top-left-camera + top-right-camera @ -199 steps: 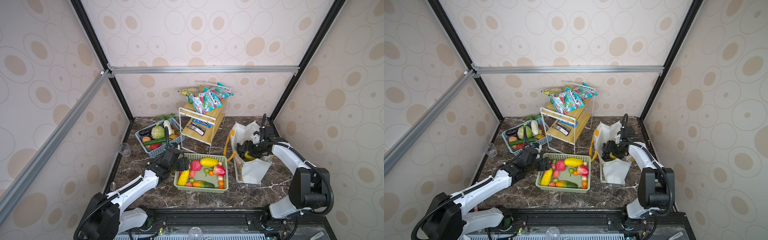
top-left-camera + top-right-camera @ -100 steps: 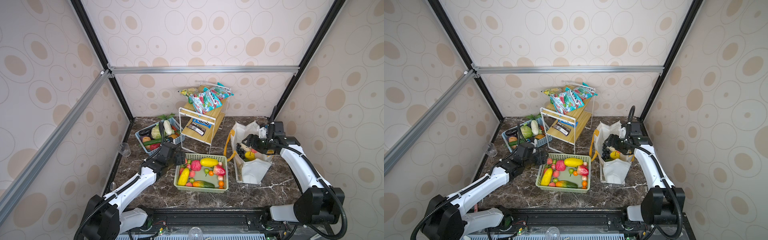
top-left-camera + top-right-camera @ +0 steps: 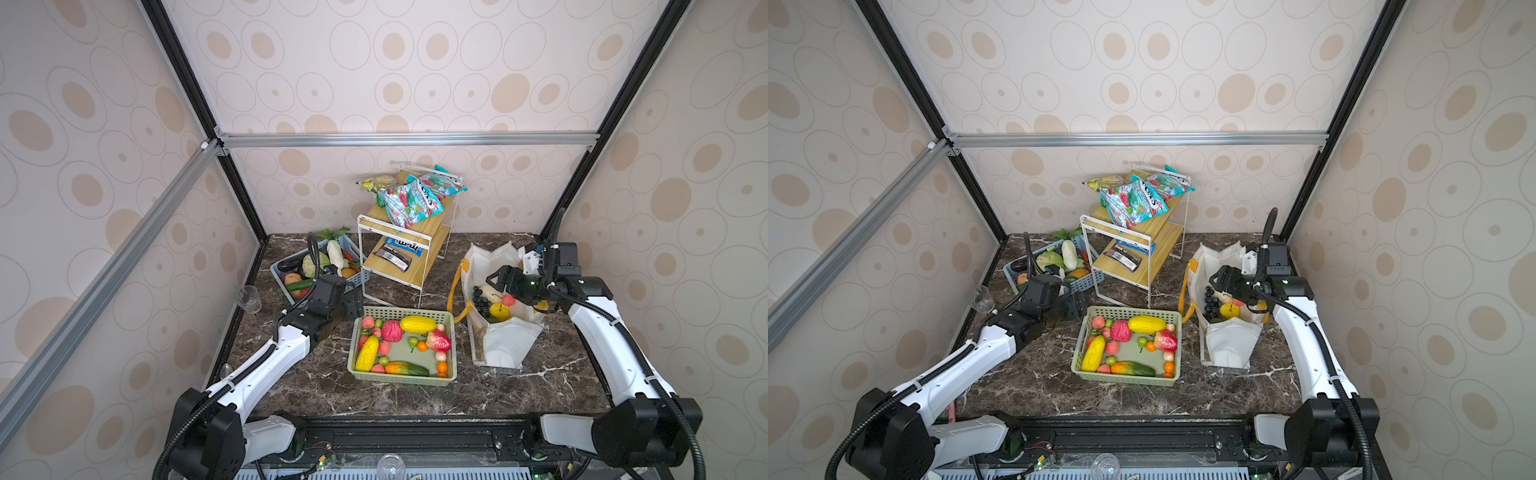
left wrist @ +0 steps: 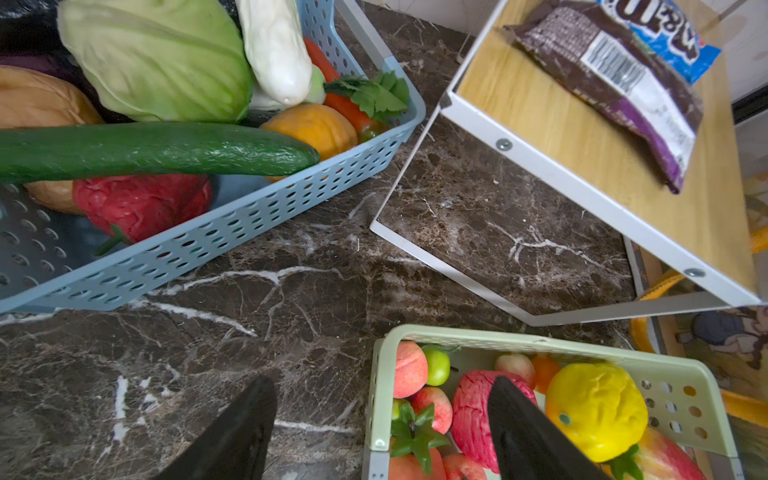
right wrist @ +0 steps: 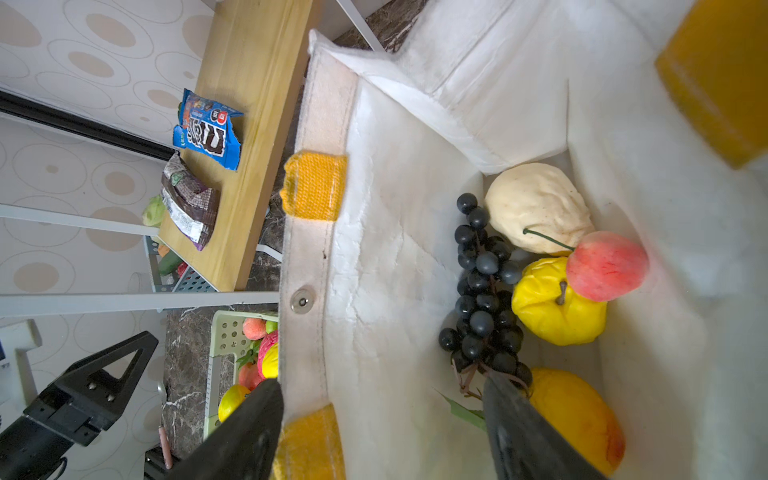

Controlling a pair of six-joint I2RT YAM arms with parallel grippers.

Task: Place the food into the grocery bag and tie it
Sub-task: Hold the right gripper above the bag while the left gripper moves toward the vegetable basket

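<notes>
The left gripper (image 4: 382, 382) hangs with its jaws wide apart and nothing between them. One finger is over the bare marble tabletop (image 4: 291, 332), the other over the corner of the green basket (image 4: 540, 345), above a pink-red fruit (image 4: 469, 415). Ahead of those jaws stand the blue basket (image 4: 249, 216), with a cucumber (image 4: 166, 149) lying across its load, and the white-framed wooden rack (image 4: 582, 166), which carries a brown sweet packet (image 4: 615, 83). The right gripper (image 5: 380, 386) also has its jaws apart and grips nothing. It hangs over the opening of the grocery bag (image 5: 395, 208), both fingers inside the rim, with the snap button (image 5: 302, 300) just ahead between them. The bagged food lies ahead of one finger: dark grapes (image 5: 482, 282) nearest, then a yellow fruit (image 5: 557, 307), a peach (image 5: 606, 266) and a pale fruit (image 5: 536, 208). An orange-yellow fruit (image 5: 577, 415) sits right beside that finger.
</notes>
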